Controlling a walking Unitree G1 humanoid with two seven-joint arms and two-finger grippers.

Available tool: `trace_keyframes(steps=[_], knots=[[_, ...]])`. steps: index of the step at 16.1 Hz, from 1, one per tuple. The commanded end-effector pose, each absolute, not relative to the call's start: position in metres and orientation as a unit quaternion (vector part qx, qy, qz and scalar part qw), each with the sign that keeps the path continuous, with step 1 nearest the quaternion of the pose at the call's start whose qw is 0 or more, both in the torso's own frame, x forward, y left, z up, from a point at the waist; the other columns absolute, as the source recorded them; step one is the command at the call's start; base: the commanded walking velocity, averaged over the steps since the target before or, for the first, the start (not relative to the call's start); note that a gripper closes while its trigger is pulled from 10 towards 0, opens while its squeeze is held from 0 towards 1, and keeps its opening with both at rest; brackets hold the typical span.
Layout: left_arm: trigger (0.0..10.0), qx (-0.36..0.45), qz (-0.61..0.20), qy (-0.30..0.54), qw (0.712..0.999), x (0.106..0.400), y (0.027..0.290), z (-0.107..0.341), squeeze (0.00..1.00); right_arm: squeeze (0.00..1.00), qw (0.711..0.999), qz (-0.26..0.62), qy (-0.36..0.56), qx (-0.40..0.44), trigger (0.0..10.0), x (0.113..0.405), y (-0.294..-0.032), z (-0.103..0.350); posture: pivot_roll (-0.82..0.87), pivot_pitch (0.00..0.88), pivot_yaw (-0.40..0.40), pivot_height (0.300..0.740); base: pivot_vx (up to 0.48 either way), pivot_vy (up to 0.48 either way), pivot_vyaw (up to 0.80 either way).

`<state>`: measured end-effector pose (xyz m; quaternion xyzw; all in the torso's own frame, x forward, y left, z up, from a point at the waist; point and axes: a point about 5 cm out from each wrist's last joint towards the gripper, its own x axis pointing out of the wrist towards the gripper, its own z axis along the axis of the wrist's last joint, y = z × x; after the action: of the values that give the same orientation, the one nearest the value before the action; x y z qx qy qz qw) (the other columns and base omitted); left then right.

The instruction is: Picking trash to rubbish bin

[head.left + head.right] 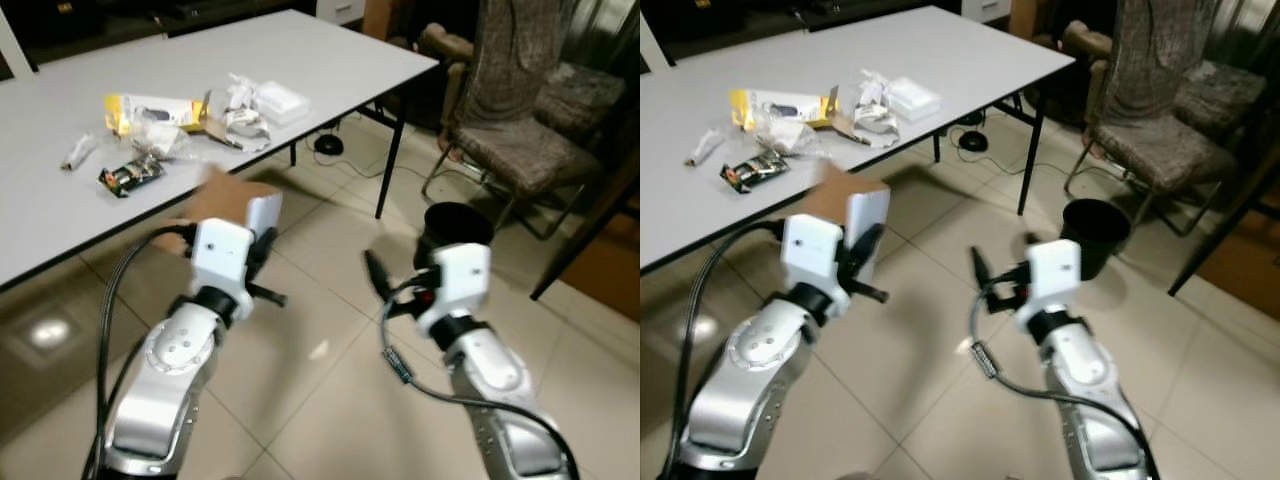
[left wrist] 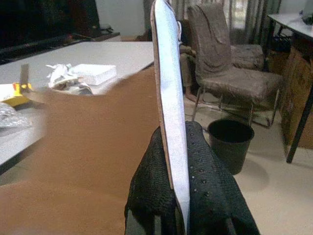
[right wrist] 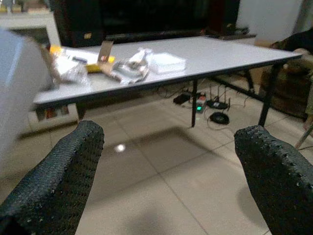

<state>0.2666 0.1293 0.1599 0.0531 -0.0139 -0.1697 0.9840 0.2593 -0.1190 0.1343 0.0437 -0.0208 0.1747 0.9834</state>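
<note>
My left gripper (image 2: pixel 173 147) is shut on a flat piece of cardboard (image 2: pixel 168 98), brown on one side and white on the other, held on edge over the floor beside the table (image 1: pixel 330 60). My right gripper (image 3: pixel 166 166) is open with nothing between its fingers (image 3: pixel 58 181), high over the tiles. A black rubbish bin (image 1: pixel 455 225) stands on the floor just beyond the right arm. On the table lie a yellow packet (image 1: pixel 150 108), a white box (image 1: pixel 281 101), crumpled paper (image 1: pixel 243 122) and a dark wrapper (image 1: pixel 130 176).
A padded chair (image 1: pixel 520 140) stands behind the bin, with a dark table leg (image 1: pixel 585 235) to its right. The table's black leg (image 1: pixel 390 165) and cables (image 1: pixel 328 145) are near the bin. Open tiled floor (image 1: pixel 320 330) lies between the arms.
</note>
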Motion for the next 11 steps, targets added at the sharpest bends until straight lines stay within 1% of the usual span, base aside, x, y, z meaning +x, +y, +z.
trace_keyframes(steps=[1, 3, 4, 5, 7, 8, 10, 11], knots=[[10.0, 0.046, -0.157, 0.004, 0.987, 0.265, 0.137, 0.156, 0.00, 0.00, 0.982, 0.182, -0.018, 0.051, 10.0, 0.260, -0.113, 0.136, -0.03, 0.057, -0.030, 0.740, 0.000, 0.000, 0.00], [10.0, 0.034, -0.157, 0.015, 0.987, 0.263, 0.134, 0.152, 0.00, 0.00, 0.982, 0.180, -0.011, 0.053, 10.0, 0.259, -0.114, 0.133, -0.03, 0.055, -0.037, 0.740, 0.000, 0.000, 0.00], [10.0, 0.053, -0.154, 0.019, 0.987, 0.262, 0.136, 0.148, 0.00, 0.00, 0.983, 0.176, 0.005, 0.050, 10.0, 0.258, -0.115, 0.126, -0.03, 0.057, -0.039, 0.740, 0.000, 0.000, 0.00], [10.0, 0.074, -0.154, 0.012, 0.985, 0.262, 0.137, 0.144, 0.00, 0.00, 0.985, 0.166, 0.018, 0.042, 10.0, 0.257, -0.119, 0.119, -0.02, 0.059, -0.041, 0.740, 0.000, 0.000, -0.80], [10.0, 0.089, -0.159, 0.002, 0.983, 0.259, 0.139, 0.141, 0.00, 0.00, 0.986, 0.156, 0.030, 0.042, 10.0, 0.255, -0.123, 0.111, -0.02, 0.051, -0.049, 0.740, 0.000, 0.000, -0.80], [10.0, 0.100, -0.165, 0.012, 0.981, 0.256, 0.145, 0.133, 0.00, 0.00, 0.989, 0.139, 0.043, 0.022, 10.0, 0.255, -0.128, 0.102, -0.02, 0.053, -0.046, 0.740, 0.000, 0.000, -0.80], [10.0, 0.098, -0.170, 0.025, 0.980, 0.253, 0.147, 0.129, 0.00, 0.00, 0.991, 0.124, 0.043, 0.021, 10.0, 0.256, -0.132, 0.101, -0.01, 0.046, -0.050, 0.740, 0.000, 0.000, -0.80], [10.0, 0.088, -0.165, 0.018, 0.982, 0.253, 0.149, 0.128, 0.00, 0.00, 0.992, 0.118, 0.044, 0.018, 10.0, 0.257, -0.134, 0.100, -0.02, 0.046, -0.049, 0.740, 0.000, 0.000, -0.80]])
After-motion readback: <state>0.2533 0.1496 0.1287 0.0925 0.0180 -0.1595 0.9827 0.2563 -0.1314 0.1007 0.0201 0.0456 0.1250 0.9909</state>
